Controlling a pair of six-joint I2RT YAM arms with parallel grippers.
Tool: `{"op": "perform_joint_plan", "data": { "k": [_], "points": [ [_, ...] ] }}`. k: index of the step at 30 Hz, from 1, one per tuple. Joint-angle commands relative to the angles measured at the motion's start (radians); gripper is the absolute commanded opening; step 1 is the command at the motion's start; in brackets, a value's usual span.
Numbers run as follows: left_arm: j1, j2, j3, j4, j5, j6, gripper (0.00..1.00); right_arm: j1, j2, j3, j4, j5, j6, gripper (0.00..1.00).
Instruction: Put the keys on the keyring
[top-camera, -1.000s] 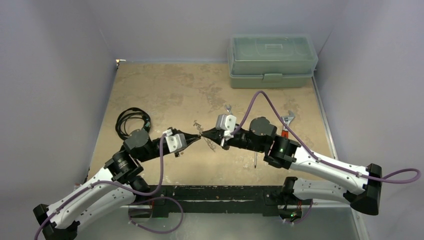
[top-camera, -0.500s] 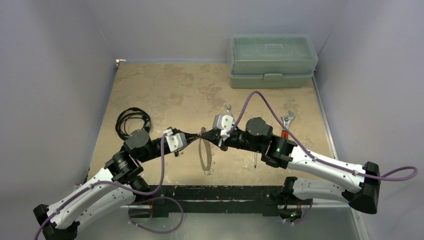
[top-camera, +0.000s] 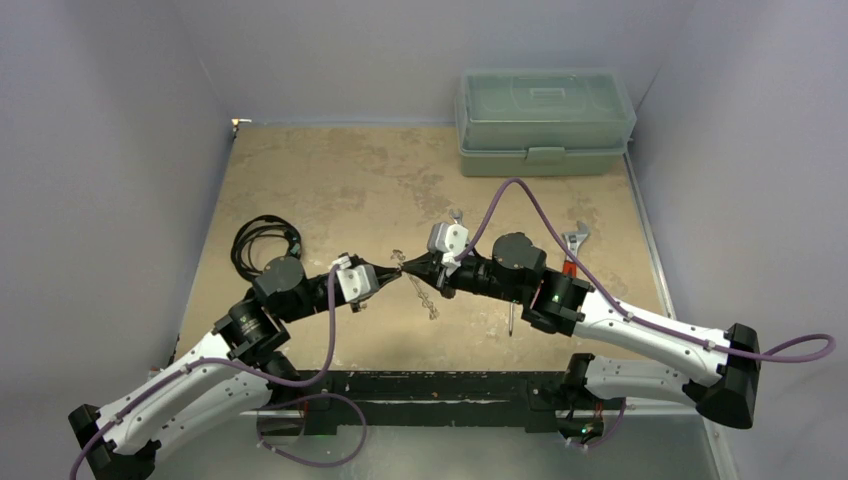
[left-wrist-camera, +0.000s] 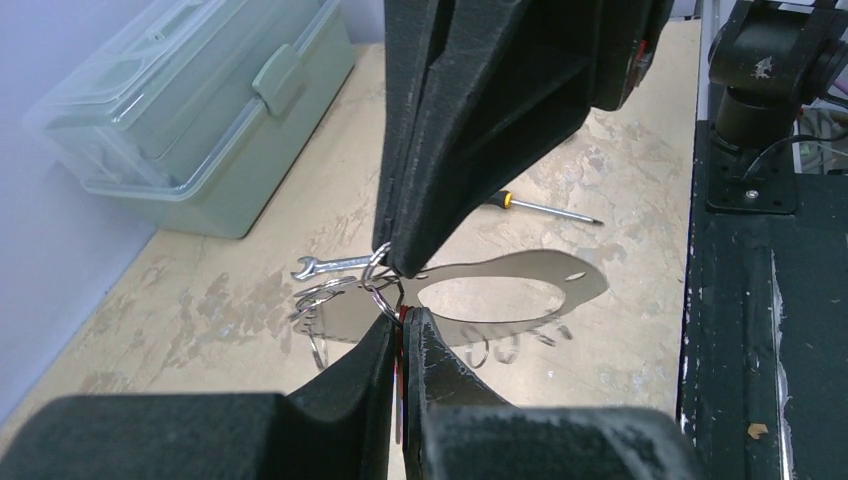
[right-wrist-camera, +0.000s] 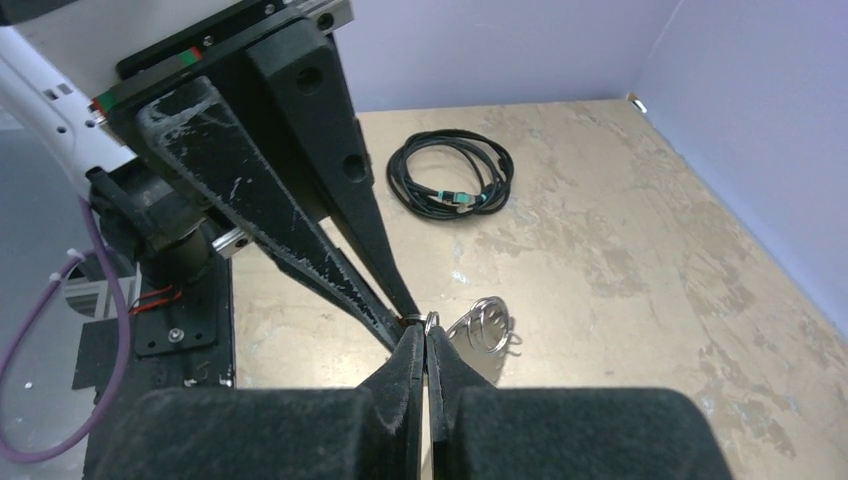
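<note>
Keyring (top-camera: 425, 298): one, hanging between left pincer (top-camera: 389, 272), right pincer (top-camera: 408, 266).

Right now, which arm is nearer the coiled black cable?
Left. The left arm passes right beside the cable, on its near side; the right arm lies well to the cable's right, past the table's middle.
</note>
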Motion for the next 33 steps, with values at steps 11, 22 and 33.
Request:
{"op": "perform_joint_plan", "data": {
  "k": [11, 22, 33],
  "points": [
    [0.004, 0.025, 0.02, 0.03, 0.032, 0.016, 0.0, -0.018, 0.054, 0.071, 0.104, -0.01, 0.099, 0.0],
    [0.004, 0.004, 0.026, 0.013, -0.116, 0.021, 0.0, -0.022, 0.024, 0.046, 0.073, -0.004, 0.101, 0.0],
    [0.004, -0.031, 0.011, 0.045, -0.204, 0.012, 0.03, -0.024, -0.004, 0.021, 0.047, -0.008, 0.115, 0.0]
  ]
}}
